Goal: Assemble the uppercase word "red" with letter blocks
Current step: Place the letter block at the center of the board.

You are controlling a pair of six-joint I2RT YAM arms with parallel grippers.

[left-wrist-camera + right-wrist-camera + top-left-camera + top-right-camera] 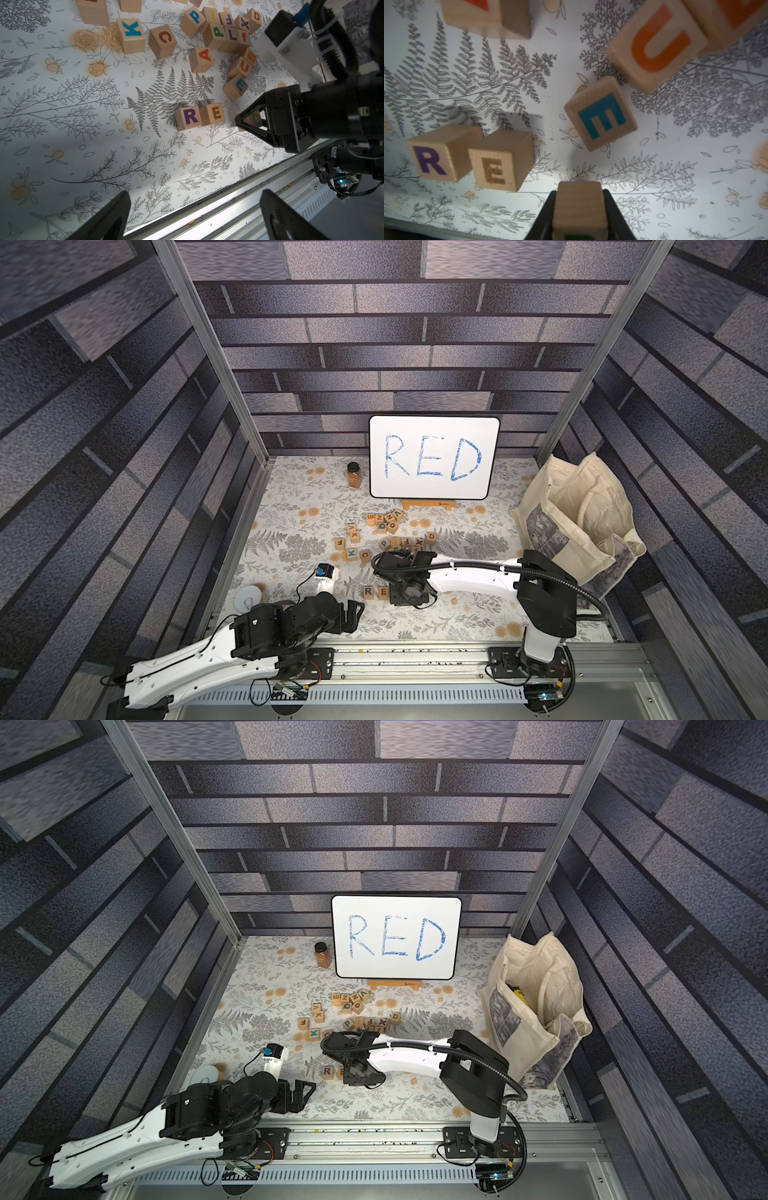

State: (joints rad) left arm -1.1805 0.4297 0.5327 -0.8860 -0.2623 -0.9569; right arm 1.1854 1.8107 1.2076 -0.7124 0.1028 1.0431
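The purple R block point(368, 592) and the orange E block point(382, 593) stand side by side near the table's front, with the R point(190, 117) left of the E point(216, 113). My right gripper point(579, 192) is shut on a wooden block point(579, 207) that shows green print at its lower edge. Through the finger frame in the left wrist view this block point(256, 119) shows a green D. It hangs low just right of the E, a small gap apart. My left gripper point(195, 193) is open and empty over the front edge, left of the row.
A teal E block point(602, 116) and an orange U block point(658, 41) lie just behind the held block. More loose blocks point(382, 531) are scattered mid-table. At the back are the whiteboard point(434, 458) and a spice jar point(353, 475). A tote bag point(582, 518) stands at the right.
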